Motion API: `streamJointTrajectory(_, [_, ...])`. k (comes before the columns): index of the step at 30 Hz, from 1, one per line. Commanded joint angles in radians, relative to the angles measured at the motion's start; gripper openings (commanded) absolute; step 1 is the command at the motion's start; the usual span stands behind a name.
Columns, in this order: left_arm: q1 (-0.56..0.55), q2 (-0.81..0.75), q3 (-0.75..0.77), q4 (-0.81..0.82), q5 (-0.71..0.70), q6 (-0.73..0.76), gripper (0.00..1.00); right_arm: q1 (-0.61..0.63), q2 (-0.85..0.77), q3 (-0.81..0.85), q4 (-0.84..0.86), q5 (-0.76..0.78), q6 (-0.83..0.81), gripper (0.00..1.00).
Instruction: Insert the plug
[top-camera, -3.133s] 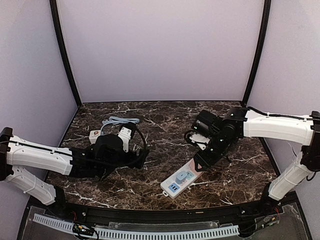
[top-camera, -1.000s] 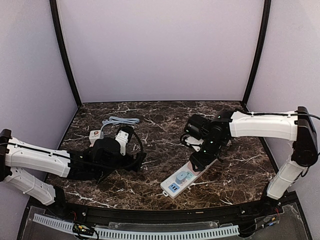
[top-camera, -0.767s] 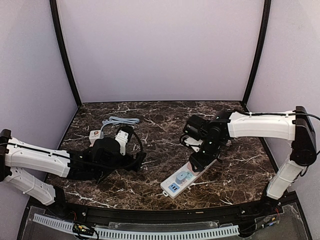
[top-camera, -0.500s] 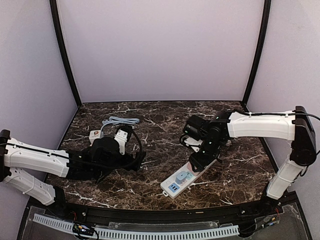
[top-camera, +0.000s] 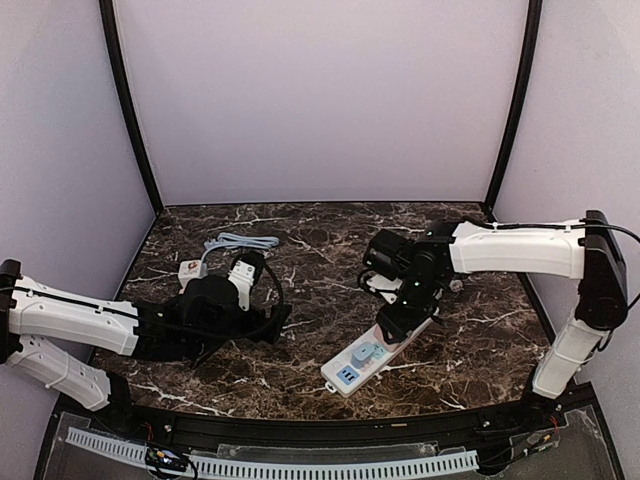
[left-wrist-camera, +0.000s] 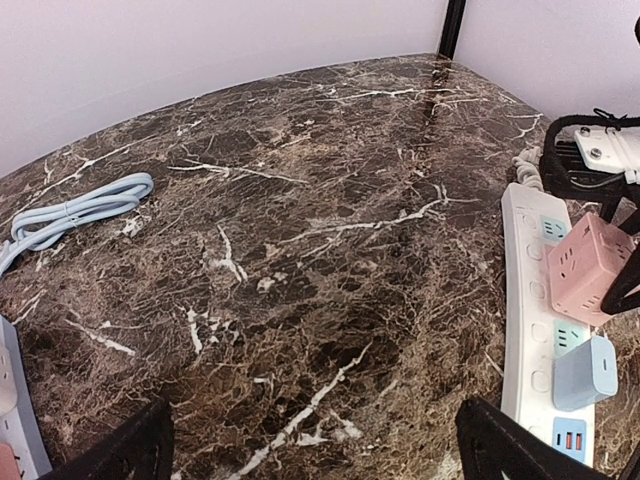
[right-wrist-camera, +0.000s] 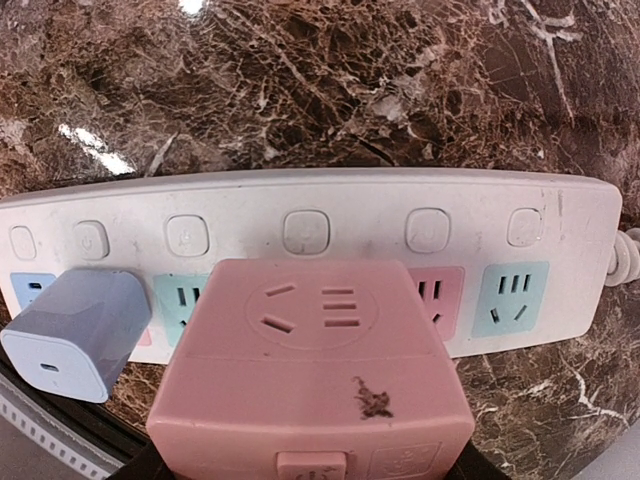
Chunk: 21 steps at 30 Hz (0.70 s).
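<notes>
**Left gripper** (left-wrist-camera: 320, 450): low over the dark marble table (top-camera: 330, 235), left of centre in the overhead view. Jaws spread wide, one black finger (left-wrist-camera: 135, 455) in each lower corner of its wrist view. Nothing is between them.

**Blue cable** (top-camera: 240, 241): coiled, lying flat at the upper left of the table and well apart from the right gripper.

**Small white block with an orange mark** (top-camera: 190, 268): just below the cable, beside the left arm. Too small to identify further.

**White power strip** (top-camera: 345, 377): lies diagonally right of centre, its near end towards the lower middle of the overhead view. It has a row of round buttons above teal, pink and blue socket faces.

**Grey-blue charger** (right-wrist-camera: 75, 335): plugged in near the strip's near end, at the lower left of the right wrist view.

**Pink cube plug** (right-wrist-camera: 310, 370): stands on the strip just beside the charger, covering a socket between a teal face and a pink one. Its own outlet face looks up at the wrist camera. Whether its prongs are fully seated cannot be told.

**Right gripper** (top-camera: 398, 322): directly over the strip's middle and closed around the pink cube plug. A dark finger (left-wrist-camera: 625, 285) presses against the cube's side in the left wrist view.
</notes>
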Motion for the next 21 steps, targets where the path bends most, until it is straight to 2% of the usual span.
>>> streamJointTrajectory(1, [0.002,-0.027,-0.02,0.007,-0.013,-0.002,0.99,-0.005,0.063,0.007,0.01,0.016,0.019,0.0])
streamJointTrajectory(10, [0.003,-0.036,-0.027,0.008,-0.014,0.001,0.99,-0.004,0.097,0.021,0.001,0.017,0.018,0.0])
streamJointTrajectory(14, [0.002,-0.036,-0.027,0.01,-0.013,0.002,0.99,-0.001,0.097,0.019,0.023,-0.04,-0.004,0.0])
streamJointTrajectory(21, [0.002,-0.042,-0.03,0.011,-0.009,0.002,0.99,-0.014,0.103,0.052,-0.012,0.073,0.125,0.0])
